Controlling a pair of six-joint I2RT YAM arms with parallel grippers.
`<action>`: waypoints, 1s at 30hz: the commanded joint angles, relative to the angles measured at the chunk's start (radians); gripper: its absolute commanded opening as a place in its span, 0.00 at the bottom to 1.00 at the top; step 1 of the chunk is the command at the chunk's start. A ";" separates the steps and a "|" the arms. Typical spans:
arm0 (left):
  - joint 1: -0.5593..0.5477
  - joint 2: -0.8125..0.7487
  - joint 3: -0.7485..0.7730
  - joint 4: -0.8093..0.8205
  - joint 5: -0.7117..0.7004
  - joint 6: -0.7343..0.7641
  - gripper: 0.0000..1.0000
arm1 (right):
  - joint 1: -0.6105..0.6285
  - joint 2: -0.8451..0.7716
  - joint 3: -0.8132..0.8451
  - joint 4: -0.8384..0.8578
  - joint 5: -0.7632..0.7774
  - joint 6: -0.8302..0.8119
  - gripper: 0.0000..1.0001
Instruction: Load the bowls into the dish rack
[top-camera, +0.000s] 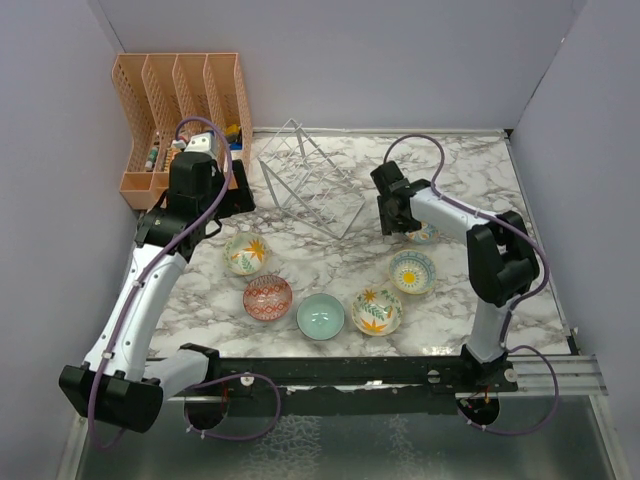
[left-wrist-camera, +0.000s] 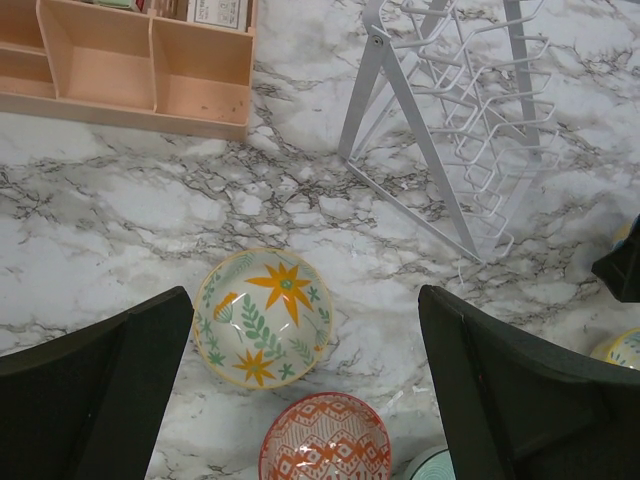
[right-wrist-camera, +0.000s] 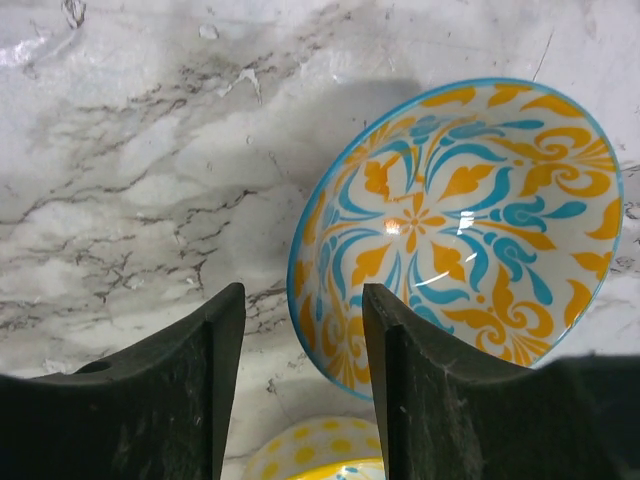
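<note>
We found the blue-patterned bowl (right-wrist-camera: 460, 230) on the marble surface (top-camera: 320, 262), right of the dish rack (top-camera: 310, 185). From overhead it was mostly hidden by the right gripper (right-wrist-camera: 305, 295), whose fingers stood apart astride its rim. The left gripper (left-wrist-camera: 305, 292) spread its fingers wide above a leaf-print bowl (left-wrist-camera: 262, 318). Grey walls closed three sides.

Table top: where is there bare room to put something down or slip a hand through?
Free: the far-right corner of the table, beyond the right gripper; the strip between the dish rack and the leaf-print bowl. Crowded: the near arc of five bowls, and the blue-patterned bowl at the right gripper.
</note>
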 joint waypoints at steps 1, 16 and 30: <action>-0.001 -0.034 0.001 -0.022 -0.011 0.005 0.99 | 0.001 0.037 0.049 0.054 0.106 -0.029 0.45; -0.001 -0.058 -0.013 -0.030 -0.019 0.019 0.99 | -0.007 0.050 0.139 0.046 0.088 -0.029 0.01; -0.012 -0.064 -0.004 -0.035 -0.015 0.008 0.99 | -0.047 -0.267 -0.002 0.545 -0.555 0.325 0.01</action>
